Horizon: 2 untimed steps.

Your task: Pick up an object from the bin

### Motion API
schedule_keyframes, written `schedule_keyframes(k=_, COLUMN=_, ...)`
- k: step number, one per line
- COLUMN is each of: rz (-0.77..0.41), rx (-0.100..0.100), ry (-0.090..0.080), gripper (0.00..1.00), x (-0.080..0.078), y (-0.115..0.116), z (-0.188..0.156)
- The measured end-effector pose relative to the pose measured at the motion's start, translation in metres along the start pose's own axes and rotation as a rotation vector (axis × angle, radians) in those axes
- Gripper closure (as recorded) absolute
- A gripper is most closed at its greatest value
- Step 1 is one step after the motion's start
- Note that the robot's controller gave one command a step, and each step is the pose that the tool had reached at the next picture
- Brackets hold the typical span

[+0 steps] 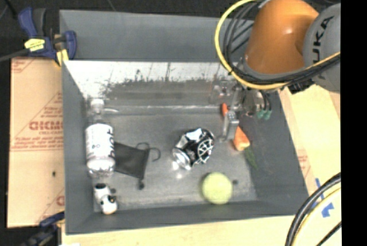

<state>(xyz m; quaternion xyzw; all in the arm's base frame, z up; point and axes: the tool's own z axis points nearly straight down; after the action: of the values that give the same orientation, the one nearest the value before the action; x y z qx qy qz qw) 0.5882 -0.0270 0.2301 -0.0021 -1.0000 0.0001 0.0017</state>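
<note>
BIN PICK: the KUKA arm's gripper hangs low at the right of the grey metal bin, just beside a small orange carrot-shaped toy with a green leafy end, which lies on the floor close to the right wall; whether the gripper stands wide or narrow cannot be told from this angle, and nothing is seen held in it. The toy's long axis appears to run from far left to near right; its narrow orange tip points toward the gripper, its green end toward the near-right corner. To take it well, the arm would likely need to shift slightly toward the right wall, centre over the orange body and close across the short width, not along the length; the taper could let it slip, so a grip on the thicker half seems safer. A crumpled black-and-white can lies near on the left; a yellow-green tennis ball sits toward the front; a clear plastic bottle, black fabric pouch and small white-and-black figurine lie well apart at the left.
</note>
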Motion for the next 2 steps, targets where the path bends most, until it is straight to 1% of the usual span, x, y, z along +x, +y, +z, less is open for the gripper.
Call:
schedule_keyframes(k=1, rz=0.0, rx=0.0, ry=-0.008, gripper=0.0, x=-0.001, y=0.0, z=-0.005)
schedule_keyframes(k=2, rz=-0.055, rx=0.001, ry=-0.013, gripper=0.0, x=0.005, y=-0.006, z=0.044)
